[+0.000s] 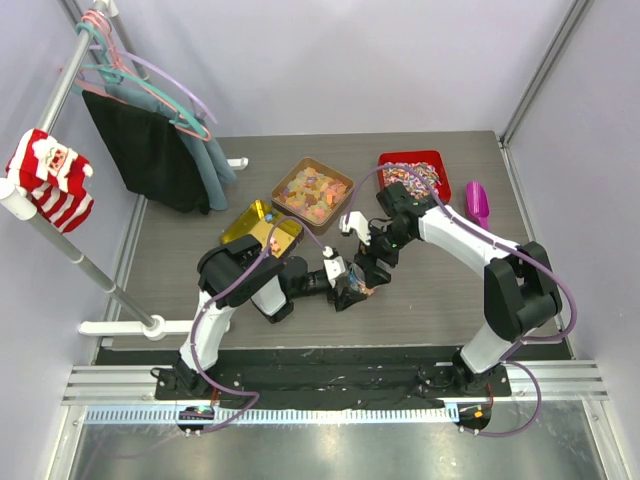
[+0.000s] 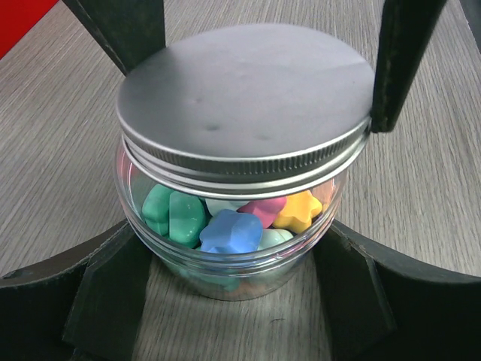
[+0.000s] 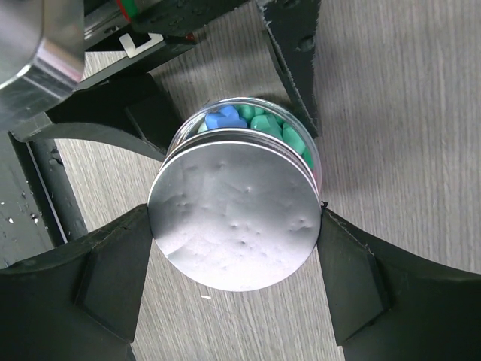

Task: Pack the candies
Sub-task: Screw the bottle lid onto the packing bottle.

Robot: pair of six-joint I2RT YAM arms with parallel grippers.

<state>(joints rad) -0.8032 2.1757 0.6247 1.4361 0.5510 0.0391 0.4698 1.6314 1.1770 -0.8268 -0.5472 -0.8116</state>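
The candies [image 2: 225,226], blue, green, pink and yellow, lie in a clear jar [image 2: 225,274] standing upright on the table [image 2: 428,195]. The left claw [image 2: 233,289], spread wide, hugs the jar's lower wall from both sides. Above it the right claw [image 3: 234,263], also spread wide, pinches the round metal lid [image 2: 248,98] by its rim. The lid sits squarely over the mouth, with candies showing through the jar's clear wall on the far side in the right wrist view. I judge that closing depends on lining the lid's centre up with the jar's upright axis before any twist.
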